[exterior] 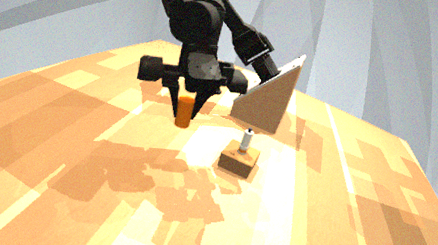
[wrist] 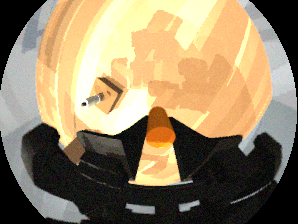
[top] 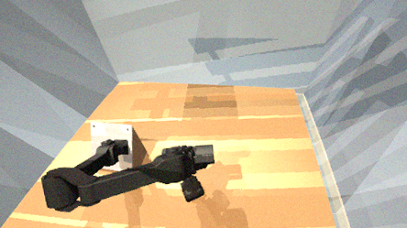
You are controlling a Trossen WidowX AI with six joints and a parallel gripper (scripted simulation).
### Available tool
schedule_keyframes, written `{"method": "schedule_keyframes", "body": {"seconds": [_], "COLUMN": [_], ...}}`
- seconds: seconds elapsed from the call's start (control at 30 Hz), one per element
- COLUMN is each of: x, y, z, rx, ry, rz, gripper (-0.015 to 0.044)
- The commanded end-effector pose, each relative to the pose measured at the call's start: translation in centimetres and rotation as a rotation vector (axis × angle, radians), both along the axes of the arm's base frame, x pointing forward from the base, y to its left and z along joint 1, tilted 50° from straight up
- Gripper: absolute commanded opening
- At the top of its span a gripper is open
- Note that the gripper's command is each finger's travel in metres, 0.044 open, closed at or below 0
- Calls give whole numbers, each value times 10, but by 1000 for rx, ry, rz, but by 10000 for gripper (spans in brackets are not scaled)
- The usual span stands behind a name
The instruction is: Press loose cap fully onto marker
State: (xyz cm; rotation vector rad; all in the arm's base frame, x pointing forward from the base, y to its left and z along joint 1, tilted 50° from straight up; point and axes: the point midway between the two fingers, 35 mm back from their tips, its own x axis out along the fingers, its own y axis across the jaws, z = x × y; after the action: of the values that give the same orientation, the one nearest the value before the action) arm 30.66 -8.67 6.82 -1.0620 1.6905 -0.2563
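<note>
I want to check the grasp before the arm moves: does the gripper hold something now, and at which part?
Yes. The gripper is shut on the orange cap, gripping its upper part; the lower end hangs free below the fingers.

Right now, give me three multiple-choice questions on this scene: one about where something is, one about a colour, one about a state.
1. Where is the marker?
A. upright in the block
B. lying on the table
C. in the gripper

2. What colour is the cap?
A. blue
B. orange
C. green

3. The gripper is
A. open, holding nothing
B. shut on the cap
C. shut on the marker

Key: 1 A, it rises from the block; 2 B, plainly orange; 3 B, the cap sits between the fingers.
</note>
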Motion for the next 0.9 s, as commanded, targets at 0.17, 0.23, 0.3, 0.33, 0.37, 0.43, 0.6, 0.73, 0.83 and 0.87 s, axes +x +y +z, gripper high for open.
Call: {"method": "schedule_keyframes", "body": {"seconds": [0.17, 0.23, 0.3, 0.33, 0.37, 0.43, 0.6, 0.73, 0.83, 0.87], "x": [-7, -9, -11, -12, -14, -16, -24, -30, -36, -38], "y": [31, 38, 44, 47, 51, 57, 72, 83, 91, 94], "z": [-19, -23, -27, -29, -31, -34, -43, -50, -55, -56], "rx": [17, 19, 20, 20, 21, 21, 19, 14, 10, 8], "ry": [2, 3, 4, 4, 4, 5, 6, 7, 7, 7], "rz": [3, 3, 3, 3, 3, 2, 1, -1, -3, -3], "gripper": [0, 0, 0, 0, 0, 0, 0, 0, 0, 0]}}
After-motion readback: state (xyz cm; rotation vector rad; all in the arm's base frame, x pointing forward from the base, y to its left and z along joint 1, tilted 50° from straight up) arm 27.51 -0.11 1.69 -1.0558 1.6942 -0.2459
